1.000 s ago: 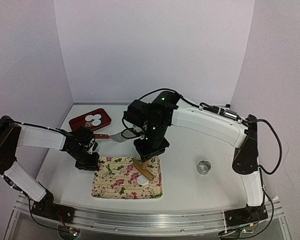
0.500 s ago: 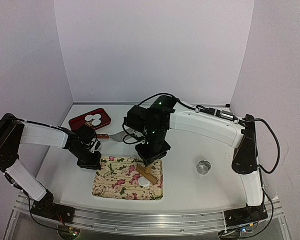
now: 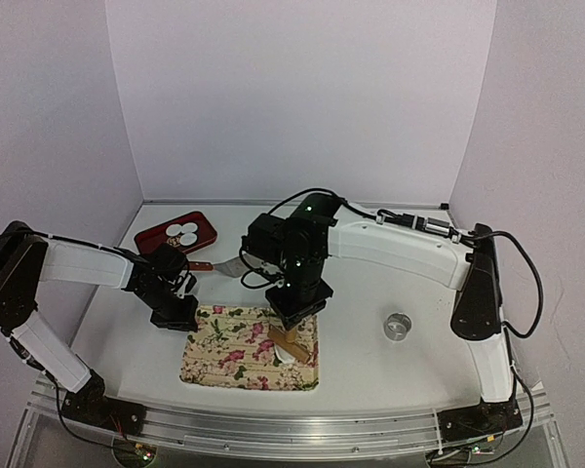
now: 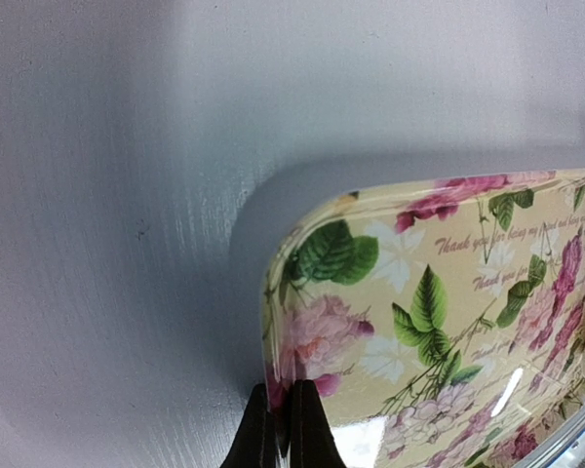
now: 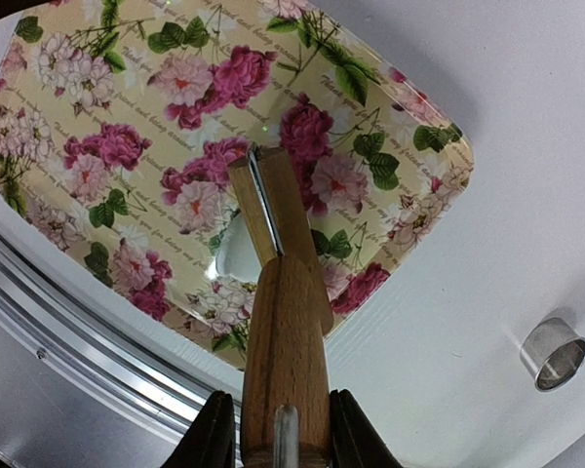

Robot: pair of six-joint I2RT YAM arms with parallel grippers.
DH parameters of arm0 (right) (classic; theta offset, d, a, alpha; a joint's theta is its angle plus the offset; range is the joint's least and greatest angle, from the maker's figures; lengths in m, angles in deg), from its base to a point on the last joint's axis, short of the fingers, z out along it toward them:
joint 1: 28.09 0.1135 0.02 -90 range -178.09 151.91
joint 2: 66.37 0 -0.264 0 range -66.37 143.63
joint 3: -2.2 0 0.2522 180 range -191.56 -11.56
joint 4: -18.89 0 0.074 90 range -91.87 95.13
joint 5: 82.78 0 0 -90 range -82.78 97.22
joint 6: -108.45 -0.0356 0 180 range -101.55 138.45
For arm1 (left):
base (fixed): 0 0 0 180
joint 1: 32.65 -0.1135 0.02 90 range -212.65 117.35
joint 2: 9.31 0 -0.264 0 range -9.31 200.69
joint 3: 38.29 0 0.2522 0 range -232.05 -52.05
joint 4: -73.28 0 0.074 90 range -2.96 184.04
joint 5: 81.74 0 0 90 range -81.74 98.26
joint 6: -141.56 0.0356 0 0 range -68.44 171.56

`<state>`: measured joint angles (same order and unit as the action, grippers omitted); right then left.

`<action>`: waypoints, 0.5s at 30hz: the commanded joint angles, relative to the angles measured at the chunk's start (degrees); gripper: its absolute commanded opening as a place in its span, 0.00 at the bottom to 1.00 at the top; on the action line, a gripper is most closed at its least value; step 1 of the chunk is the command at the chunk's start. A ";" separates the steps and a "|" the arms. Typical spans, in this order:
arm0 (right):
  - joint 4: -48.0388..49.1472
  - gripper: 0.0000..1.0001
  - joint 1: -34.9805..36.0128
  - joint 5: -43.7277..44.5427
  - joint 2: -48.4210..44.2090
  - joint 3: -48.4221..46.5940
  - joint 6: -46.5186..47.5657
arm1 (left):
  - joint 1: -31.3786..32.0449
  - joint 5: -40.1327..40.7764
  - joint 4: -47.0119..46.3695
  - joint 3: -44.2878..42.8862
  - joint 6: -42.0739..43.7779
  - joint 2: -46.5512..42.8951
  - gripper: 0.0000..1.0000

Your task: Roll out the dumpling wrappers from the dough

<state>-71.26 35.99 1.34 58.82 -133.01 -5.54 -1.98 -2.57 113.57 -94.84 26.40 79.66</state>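
Observation:
A small white lump of dough (image 3: pixel 289 357) (image 5: pixel 234 252) lies on the floral tray (image 3: pixel 224 351) (image 5: pixel 127 146), near its right side. My right gripper (image 3: pixel 294 310) (image 5: pixel 285 429) is shut on the handle of a wooden roller (image 3: pixel 289 339) (image 5: pixel 273 224), whose head rests over the dough and hides part of it. At the tray's far left corner, my left gripper (image 3: pixel 180 320) (image 4: pixel 283 424) is shut, pinching the floral tray's (image 4: pixel 448 292) rim. White round dumpling wrappers (image 3: pixel 183 232) lie on a red tray (image 3: pixel 156 239) at the back left.
A metal ring (image 3: pixel 398 325) (image 5: pixel 554 353) stands on the table right of the floral tray. A scraper with a red handle (image 3: pixel 226 265) lies between the red tray and the right arm. The table's metal front rail runs close below the floral tray.
The right arm has carried the roller a little to the right and nearer across the dough. The left gripper shifted slightly right and keeps its pinch on the tray.

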 commanded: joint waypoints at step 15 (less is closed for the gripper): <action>2.54 0.00 1.37 -5.84 2.36 10.15 0.53 | 0.44 -0.21 2.22 -0.51 -0.76 1.22 0.00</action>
<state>-67.17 35.97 0.90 56.29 -127.24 -5.51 -1.98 -2.60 113.57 -94.84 25.97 79.66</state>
